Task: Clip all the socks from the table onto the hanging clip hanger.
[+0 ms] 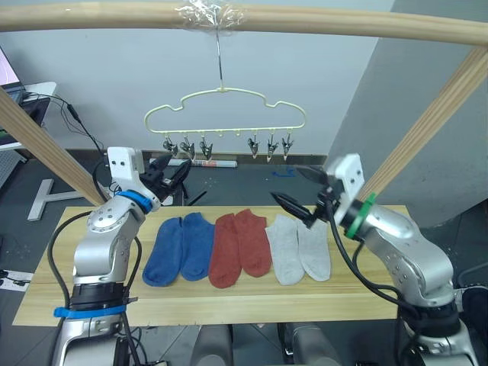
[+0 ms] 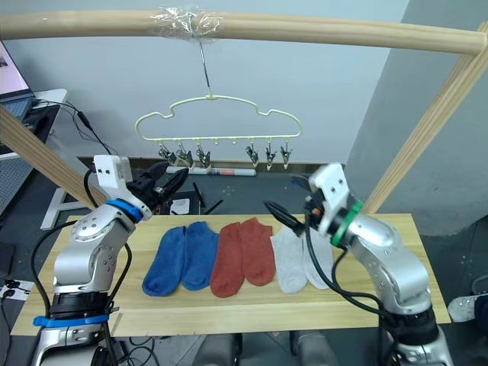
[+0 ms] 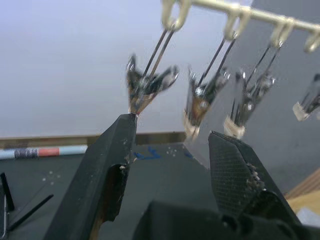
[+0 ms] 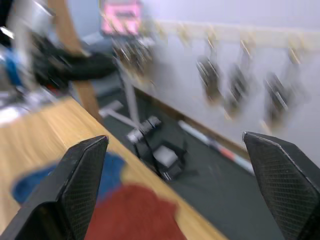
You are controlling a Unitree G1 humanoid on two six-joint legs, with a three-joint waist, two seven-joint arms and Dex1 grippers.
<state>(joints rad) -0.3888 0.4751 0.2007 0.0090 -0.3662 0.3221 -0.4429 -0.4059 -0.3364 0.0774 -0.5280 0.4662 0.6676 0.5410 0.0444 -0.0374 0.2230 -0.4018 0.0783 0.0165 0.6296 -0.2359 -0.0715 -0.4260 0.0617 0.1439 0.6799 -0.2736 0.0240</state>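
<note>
Left eye view: socks [image 1: 240, 248] lengthwise front-to-back, side by side on table [image 1: 381, 297].

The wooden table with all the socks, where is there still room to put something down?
The pale plank table is bare along its near edge in front of the socks, and left of the two blue knit socks. The middle is crowded: blue, rust-red socks and light grey socks lie side by side, nearly touching.

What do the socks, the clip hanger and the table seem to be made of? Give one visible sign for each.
Socks: soft knit fabric, lying limp and matte.
Clip hanger: probably coated wire, a thin pale yellow-green outline; its clips look like shiny metal.
Table: light wood, with visible grain.
</note>
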